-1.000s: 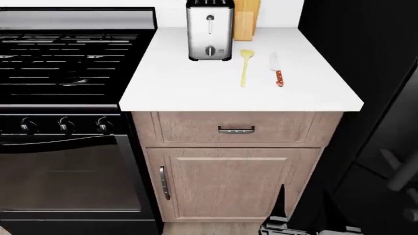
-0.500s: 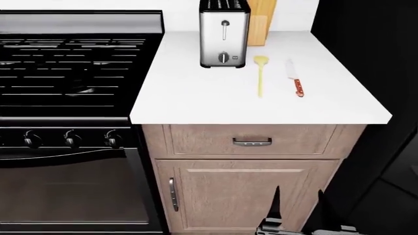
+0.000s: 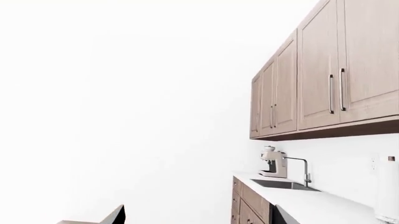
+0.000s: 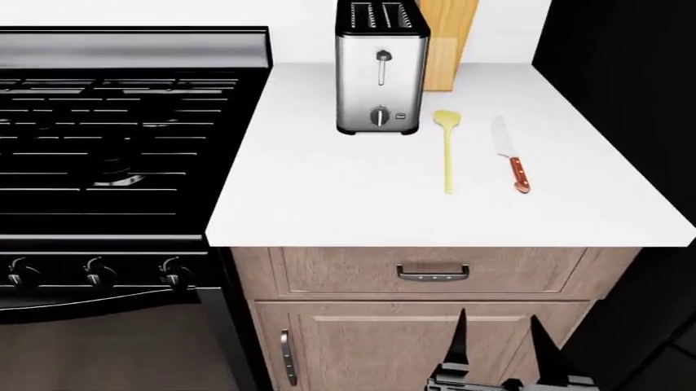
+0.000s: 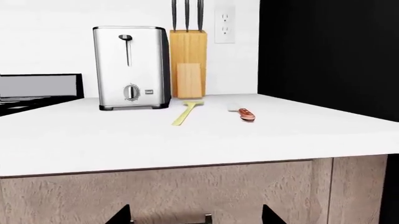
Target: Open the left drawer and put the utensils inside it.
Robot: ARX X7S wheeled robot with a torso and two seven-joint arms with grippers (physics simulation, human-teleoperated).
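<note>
The shallow light-brown wood drawer (image 4: 431, 271) with its dark bar handle sits closed under the white countertop (image 4: 326, 195), where the pale-yellow spatula (image 4: 447, 151) and red-handled knife (image 4: 511, 155) lie side by side. The right gripper (image 4: 498, 358) hangs below the handle, fingers spread and empty; the left gripper's (image 3: 196, 219) fingers also stand apart, holding nothing.

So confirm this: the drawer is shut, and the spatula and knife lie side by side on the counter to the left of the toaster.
Not left: the head view shows the spatula and knife right of the toaster. The drawer is shut, and both lie side by side on the counter.
</note>
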